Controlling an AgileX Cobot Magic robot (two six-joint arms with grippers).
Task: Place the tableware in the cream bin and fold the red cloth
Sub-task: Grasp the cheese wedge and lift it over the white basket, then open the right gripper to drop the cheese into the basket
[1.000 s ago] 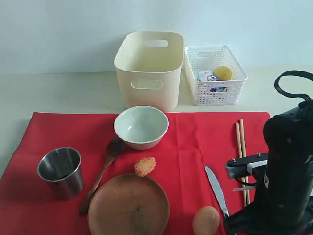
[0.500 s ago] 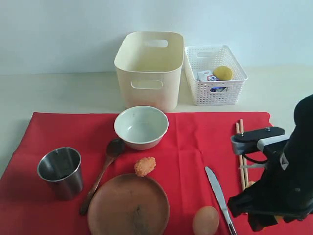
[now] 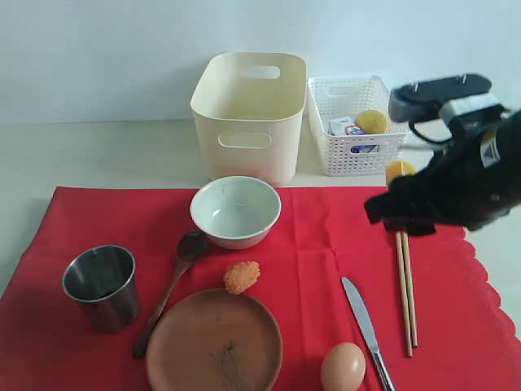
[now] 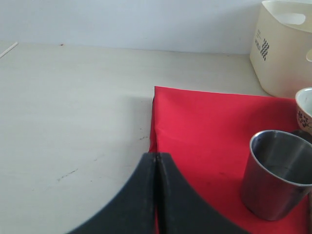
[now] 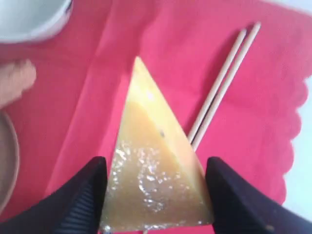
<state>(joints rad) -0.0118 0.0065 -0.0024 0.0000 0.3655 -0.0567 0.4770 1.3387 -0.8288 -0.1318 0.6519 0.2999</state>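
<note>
My right jaws are clamped on a yellow cheese wedge (image 5: 156, 165). I hold it up in the air over the far right part of the red cloth (image 3: 326, 236), above the chopsticks (image 3: 404, 277) and near the white basket (image 3: 358, 122). My left jaws are pressed together with nothing in them, up in the air by the left edge of the cloth, near the steel cup (image 4: 278, 175).

I think this step is clearing food off the cloth. Cheese is not tableware, so it should not go in the cream bin (image 3: 248, 122). Next I need to carry it over the basket's near wall and let go there.

The bowl (image 3: 235, 210), cup, wooden spoon (image 3: 167, 293) and brown plate (image 3: 214, 342) all sit on the cloth, not yet in the bin. An egg (image 3: 342, 366) lies there too, so folding must wait.
</note>
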